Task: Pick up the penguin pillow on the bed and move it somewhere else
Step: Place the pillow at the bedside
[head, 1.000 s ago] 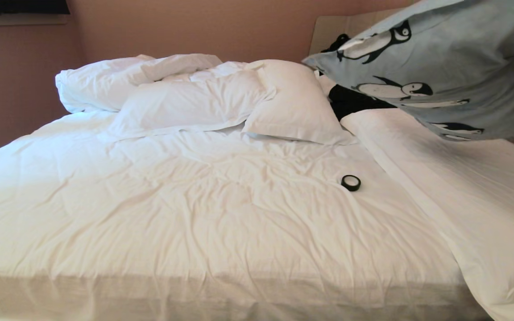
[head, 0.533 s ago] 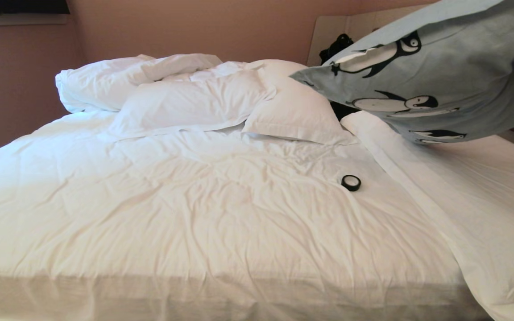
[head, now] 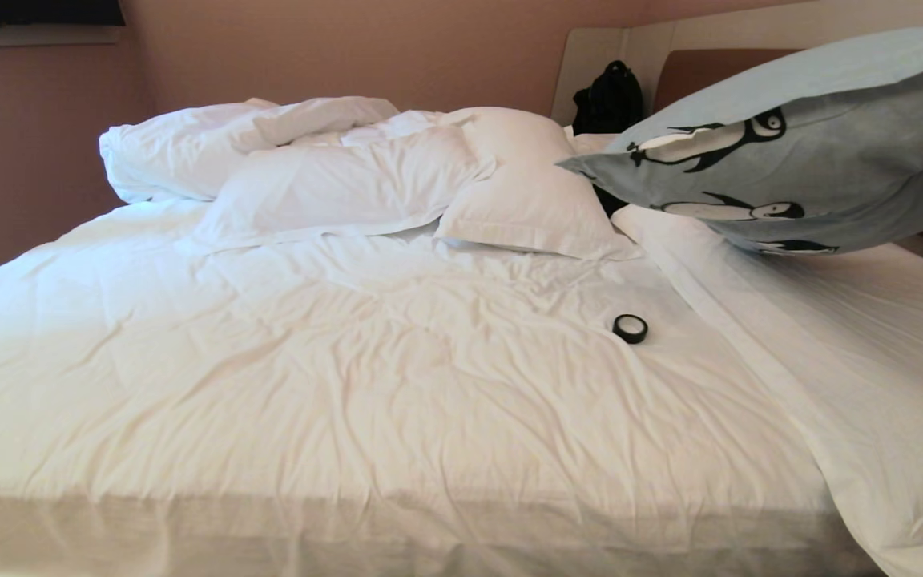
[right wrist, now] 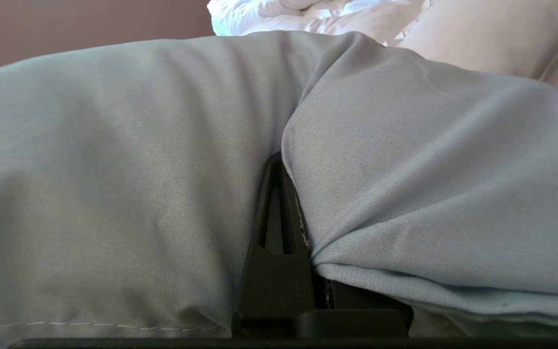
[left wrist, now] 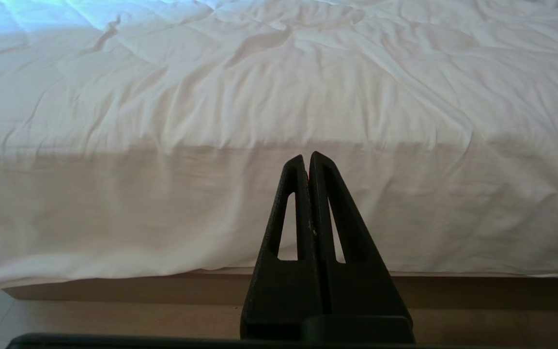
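The rectangular pale blue-grey penguin pillow point(head: 814, 152), printed with black-and-white penguins on its underside, hangs clear of the large bed point(head: 397, 377) with its wrinkled white sheets, above the bed's right edge near the head end; its pointed corner reaches toward the plain white pillow point(head: 525, 188) propped at the far side, without touching it; the right gripper point(right wrist: 286, 194) is buried in the pillow's plain cloth, its black fingers pinched together on a fold of fabric that bulges around them; the left gripper point(left wrist: 308, 162) sits low before the near long side of the bed, its two black fingers pressed together on nothing, pointing at the hanging sheet; a small black ring of tape point(head: 630, 328) lies on the sheet right of centre, well below the lifted pillow; a bunched white duvet point(head: 253, 140) is heaped along the far side toward the left; a black bag point(head: 610, 100) stands against the pale headboard surround point(head: 582, 60), beside the brown padded panel point(head: 694, 72).
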Tool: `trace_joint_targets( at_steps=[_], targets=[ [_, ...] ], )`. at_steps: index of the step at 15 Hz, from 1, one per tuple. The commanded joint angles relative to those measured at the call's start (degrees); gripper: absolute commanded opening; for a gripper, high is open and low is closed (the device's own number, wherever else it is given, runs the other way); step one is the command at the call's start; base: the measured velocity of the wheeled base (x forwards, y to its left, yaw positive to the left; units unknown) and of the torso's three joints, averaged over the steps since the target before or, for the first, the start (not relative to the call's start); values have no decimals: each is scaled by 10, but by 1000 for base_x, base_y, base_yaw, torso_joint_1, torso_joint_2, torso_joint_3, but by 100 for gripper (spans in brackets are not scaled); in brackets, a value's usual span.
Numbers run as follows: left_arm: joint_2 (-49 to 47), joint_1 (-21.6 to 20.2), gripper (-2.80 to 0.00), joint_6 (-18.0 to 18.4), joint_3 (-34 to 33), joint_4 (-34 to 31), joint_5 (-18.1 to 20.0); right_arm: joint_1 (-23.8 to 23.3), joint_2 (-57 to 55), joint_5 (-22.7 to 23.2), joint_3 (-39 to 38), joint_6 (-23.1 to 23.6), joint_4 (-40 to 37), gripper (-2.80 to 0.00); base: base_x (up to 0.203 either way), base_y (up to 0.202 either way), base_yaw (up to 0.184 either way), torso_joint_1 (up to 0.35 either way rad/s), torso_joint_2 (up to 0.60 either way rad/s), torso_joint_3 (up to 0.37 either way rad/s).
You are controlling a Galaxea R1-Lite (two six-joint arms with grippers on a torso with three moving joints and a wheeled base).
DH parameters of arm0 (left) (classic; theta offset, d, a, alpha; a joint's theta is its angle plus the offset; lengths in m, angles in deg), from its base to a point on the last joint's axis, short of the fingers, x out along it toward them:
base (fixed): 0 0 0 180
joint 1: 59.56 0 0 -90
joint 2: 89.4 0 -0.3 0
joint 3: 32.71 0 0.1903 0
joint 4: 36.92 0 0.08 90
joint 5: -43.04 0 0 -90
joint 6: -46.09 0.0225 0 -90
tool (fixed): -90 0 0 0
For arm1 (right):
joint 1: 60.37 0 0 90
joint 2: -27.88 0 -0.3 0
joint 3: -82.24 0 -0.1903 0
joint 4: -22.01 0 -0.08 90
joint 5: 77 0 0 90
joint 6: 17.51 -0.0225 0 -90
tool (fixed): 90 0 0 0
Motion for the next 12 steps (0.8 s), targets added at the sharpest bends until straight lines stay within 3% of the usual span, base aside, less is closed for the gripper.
trace_joint_targets(
  at_steps=[1, 3, 7, 12],
  targets=[
    [0, 0, -280, 0, -1, 0, -1, -1, -1, 11, -13, -10, 124, -280, 0, 0, 0, 0, 0, 0],
    [0, 0, -280, 0, -1, 0, 0, -1, -6, 11, -22, -16, 181, -280, 0, 0, 0, 0, 0, 0],
    [0, 0, -280, 0, -1, 0, 0, -3, -77, 6, -26, -53, 226, -280, 0, 0, 0, 0, 0, 0],
    [0, 0, -280, 0, -1, 0, 0, -61, -195, 4, 5, -115, 272, -280, 0, 0, 0, 0, 0, 0]
  ],
)
